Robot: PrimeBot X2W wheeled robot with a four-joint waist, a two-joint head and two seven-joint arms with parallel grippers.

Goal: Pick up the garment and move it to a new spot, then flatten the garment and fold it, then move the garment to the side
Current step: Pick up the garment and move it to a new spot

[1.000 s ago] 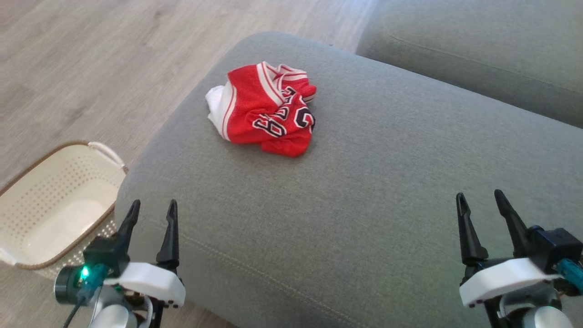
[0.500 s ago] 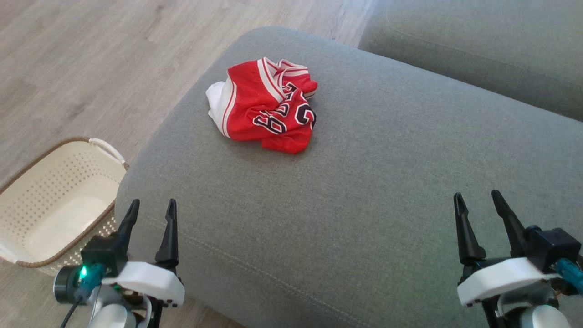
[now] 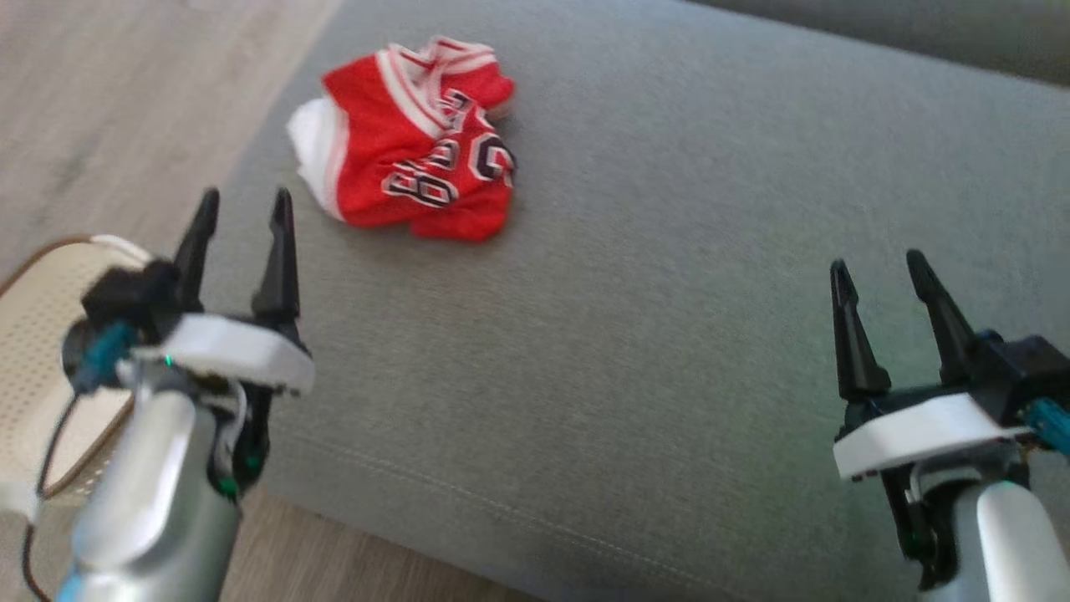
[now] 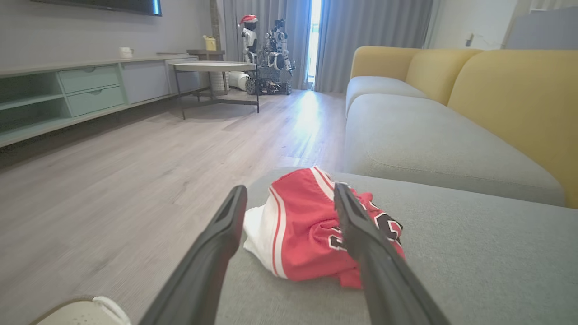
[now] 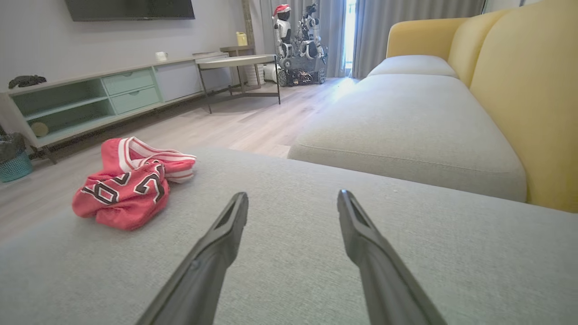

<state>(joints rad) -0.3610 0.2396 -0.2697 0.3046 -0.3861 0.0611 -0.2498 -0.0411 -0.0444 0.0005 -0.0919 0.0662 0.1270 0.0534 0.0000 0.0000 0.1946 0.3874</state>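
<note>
The red clothes [image 3: 405, 163] lie in a crumpled heap near the left edge of the gray sofa seat [image 3: 669, 293]. The dark letters on them are folded up and hard to read. The left claw [image 3: 246, 196] is open and empty, near the heap but not touching. The right claw [image 3: 877, 263] is open and empty, well apart. The left arm hides part of the white basket [image 3: 33, 334].
</note>
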